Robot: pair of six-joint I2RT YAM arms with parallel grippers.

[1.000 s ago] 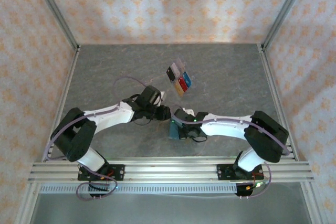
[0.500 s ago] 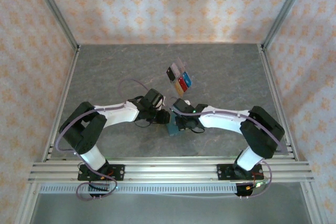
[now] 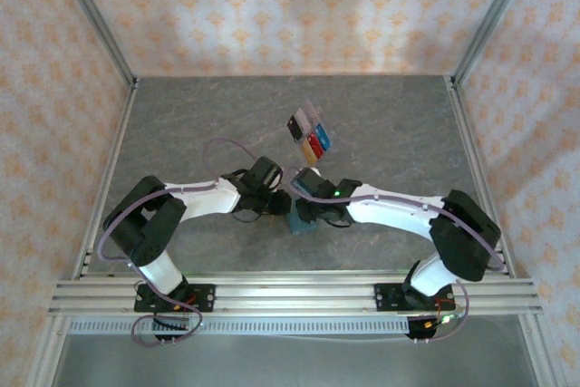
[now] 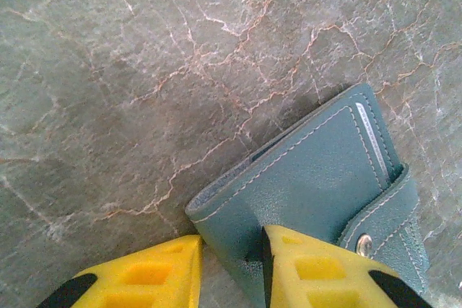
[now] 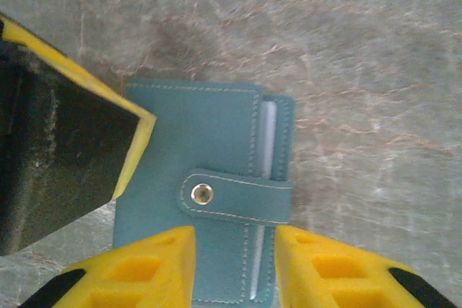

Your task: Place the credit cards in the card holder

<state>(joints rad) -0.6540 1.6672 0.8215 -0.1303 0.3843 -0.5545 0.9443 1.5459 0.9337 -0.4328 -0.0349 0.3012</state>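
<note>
The teal card holder lies flat on the table between both grippers, its strap snapped shut over the pale stud. A pale card edge shows along its open side. My left gripper is closed round the holder's spine corner: one yellow pad presses a dent into the cover, and the other touches the corner. My right gripper hovers open over the holder's near end, jaws apart and gripping nothing. The credit cards, in different colours, stand farther back on the table.
The cards sit in a small clear tray just behind the two grippers. Patterned walls and metal posts enclose the grey marble table. Bare table lies to the left, right and back.
My right gripper's jaws have spread apart over the card holder. The left arm has come down to the holder and its jaws have narrowed onto the corner. The holder barely shifted.
</note>
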